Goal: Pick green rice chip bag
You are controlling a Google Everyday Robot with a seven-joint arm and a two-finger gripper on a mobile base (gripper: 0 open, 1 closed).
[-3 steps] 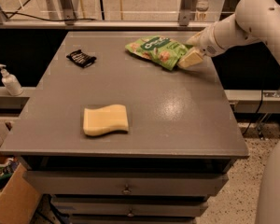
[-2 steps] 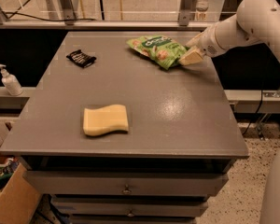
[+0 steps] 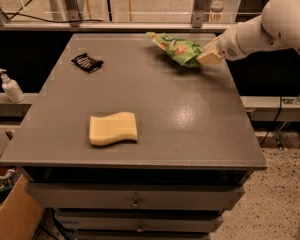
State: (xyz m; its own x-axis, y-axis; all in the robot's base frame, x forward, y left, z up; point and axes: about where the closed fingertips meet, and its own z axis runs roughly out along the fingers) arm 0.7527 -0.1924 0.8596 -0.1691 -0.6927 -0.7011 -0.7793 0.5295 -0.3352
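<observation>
Clutter lies left: 1 black wrapper (image 3: 87,62) and 1 yellow sponge (image 3: 113,128). At the table's (image 3: 190,114) far right, the green rice chip bag (image 3: 176,49) tilts, its right end pinched by the gripper (image 3: 208,58). It looks light, crinkly, slippery; the flat edge suits gripping.

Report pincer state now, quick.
Pincer: closed on the right end of the bag, at the far right of the table.
</observation>
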